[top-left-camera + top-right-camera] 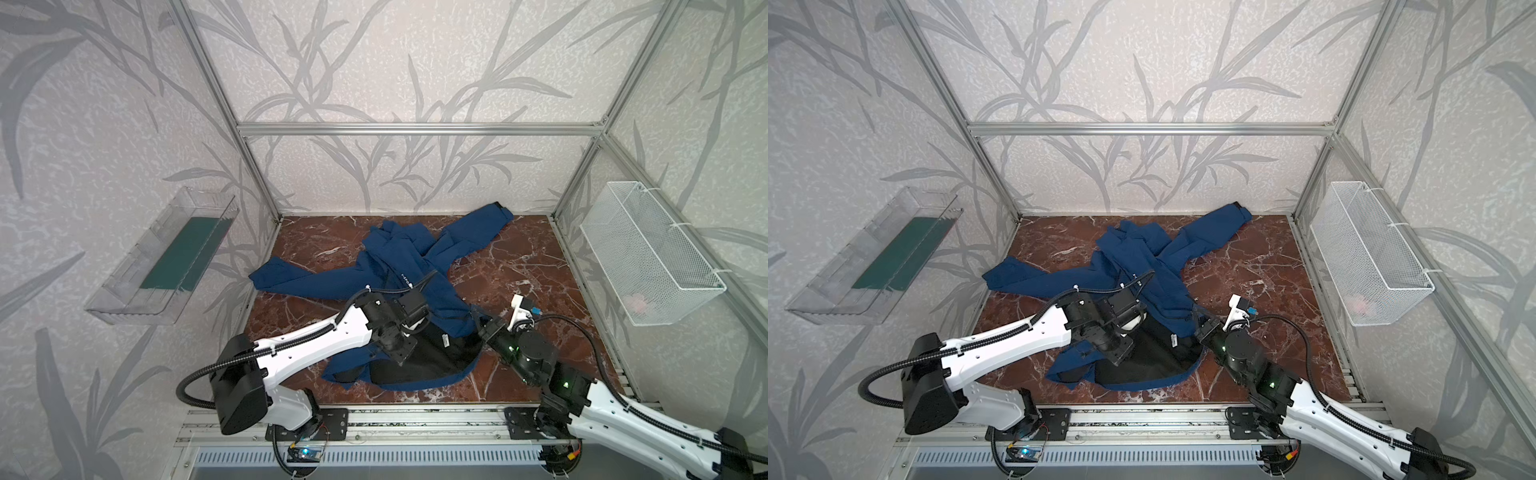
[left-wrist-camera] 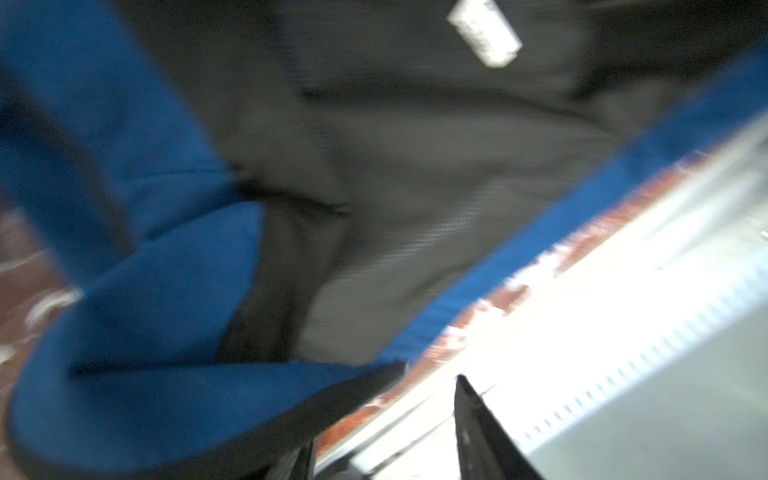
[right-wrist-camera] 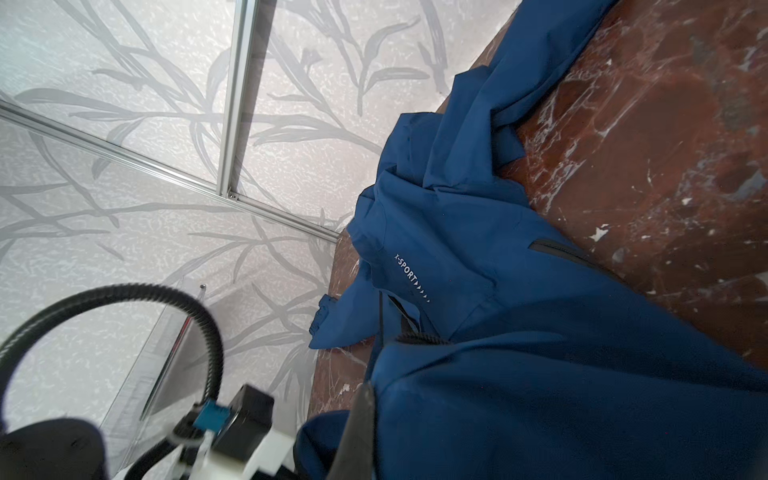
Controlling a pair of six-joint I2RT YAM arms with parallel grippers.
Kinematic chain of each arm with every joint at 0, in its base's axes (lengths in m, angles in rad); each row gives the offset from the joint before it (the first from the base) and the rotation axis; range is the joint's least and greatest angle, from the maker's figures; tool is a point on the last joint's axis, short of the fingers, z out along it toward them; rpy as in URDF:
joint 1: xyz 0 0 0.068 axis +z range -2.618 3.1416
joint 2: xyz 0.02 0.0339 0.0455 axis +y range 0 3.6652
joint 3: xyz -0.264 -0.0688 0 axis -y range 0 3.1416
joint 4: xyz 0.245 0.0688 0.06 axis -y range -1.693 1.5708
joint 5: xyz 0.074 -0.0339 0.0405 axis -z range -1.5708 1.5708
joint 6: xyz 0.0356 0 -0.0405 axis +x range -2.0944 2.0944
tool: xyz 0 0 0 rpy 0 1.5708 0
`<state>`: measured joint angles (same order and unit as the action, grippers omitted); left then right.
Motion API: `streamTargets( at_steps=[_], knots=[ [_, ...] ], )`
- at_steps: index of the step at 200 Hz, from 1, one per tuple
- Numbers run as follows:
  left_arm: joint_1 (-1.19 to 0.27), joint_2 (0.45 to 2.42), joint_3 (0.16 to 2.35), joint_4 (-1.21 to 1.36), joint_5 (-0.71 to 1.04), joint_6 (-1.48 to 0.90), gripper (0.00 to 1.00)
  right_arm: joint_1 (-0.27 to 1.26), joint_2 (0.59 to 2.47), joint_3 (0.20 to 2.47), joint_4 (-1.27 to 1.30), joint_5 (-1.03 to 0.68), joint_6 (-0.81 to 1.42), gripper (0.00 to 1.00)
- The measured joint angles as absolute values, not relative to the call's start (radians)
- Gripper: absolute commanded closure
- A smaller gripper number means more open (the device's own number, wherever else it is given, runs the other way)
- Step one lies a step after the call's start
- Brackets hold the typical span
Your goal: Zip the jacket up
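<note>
the jacket (image 1: pixel 407 257) is matt cloth — the table (image 1: pixel 519 266) glossy marble.

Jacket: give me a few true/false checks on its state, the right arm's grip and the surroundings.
1. The jacket is zipped shut. False: its front lies open, with the black lining exposed.
2. One sleeve stretches toward the far right corner of the table. True.
3. The wire basket stands on the table. False: it hangs on the side frame, off the table.
4. White X-SPORT lettering shows on the blue fabric. True.
5. The right gripper has its jaws shut on jacket fabric. True.
</note>
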<state>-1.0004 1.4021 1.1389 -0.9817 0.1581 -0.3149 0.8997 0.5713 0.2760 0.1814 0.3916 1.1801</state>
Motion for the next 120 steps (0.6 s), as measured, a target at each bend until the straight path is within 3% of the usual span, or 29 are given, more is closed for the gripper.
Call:
streamTargets(
  at_steps=[29,75,96,120],
  knots=[
    [-0.995,1.314,1.146,-0.955,0.209,-0.333,0.32,0.844,0.590,0.284,0.181,0.334,1.179,0.98],
    [-0.762,1.224,1.219,-1.024,0.189,-0.392,0.30,0.807,0.672,0.352,0.178,0.252,1.162,0.98],
    [-0.767,1.106,1.110,-0.936,0.232,-0.572,0.30,0.793,0.748,0.385,0.195,0.204,1.157,0.98],
    [-0.775,0.947,0.885,-0.836,0.222,-0.814,0.19,0.763,0.811,0.397,0.236,0.144,1.156,0.98]
  ],
)
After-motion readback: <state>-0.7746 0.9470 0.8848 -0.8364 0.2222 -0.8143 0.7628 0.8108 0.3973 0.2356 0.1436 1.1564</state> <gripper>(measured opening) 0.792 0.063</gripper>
